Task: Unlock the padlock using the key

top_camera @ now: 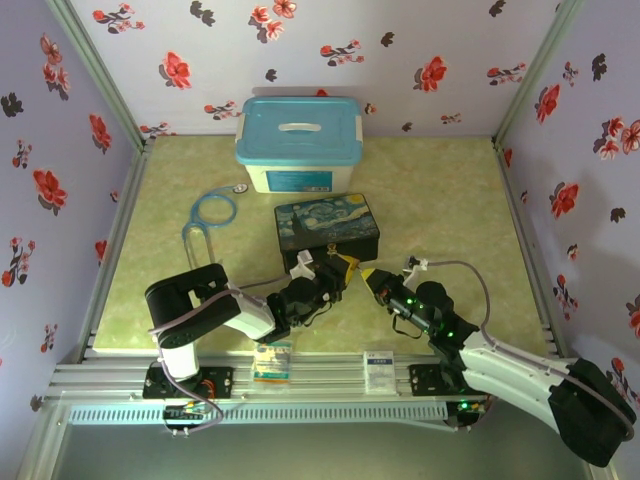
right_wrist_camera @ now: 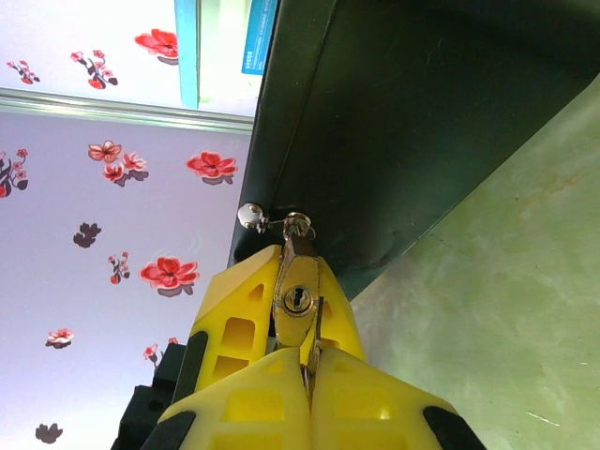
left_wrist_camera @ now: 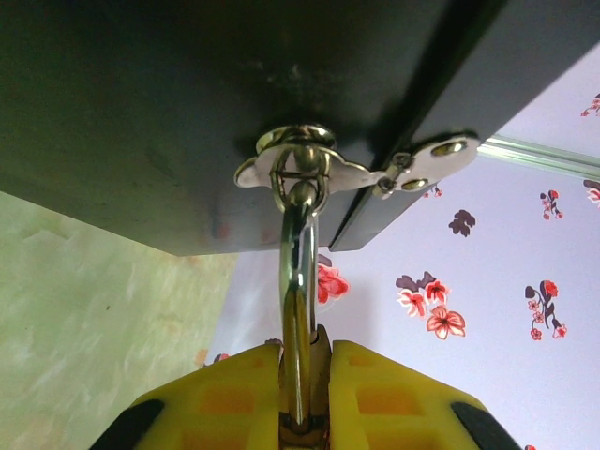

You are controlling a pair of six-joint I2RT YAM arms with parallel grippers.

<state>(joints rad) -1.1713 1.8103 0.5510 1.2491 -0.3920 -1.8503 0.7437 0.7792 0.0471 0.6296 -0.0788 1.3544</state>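
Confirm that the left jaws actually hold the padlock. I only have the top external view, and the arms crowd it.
Observer: Confirmed. In the left wrist view the left gripper has its jaws shut on the padlock, whose shackle passes through the hasp on the starry-night box.
Operator: Report the keyhole.
Observer: The right wrist view shows the keyhole facing the right gripper, and it looks empty.
Operator: Locate the key.
Observer: A thin silver blade, apparently the key, sits pinched in the shut right jaws just short of the keyhole, not yet inserted.
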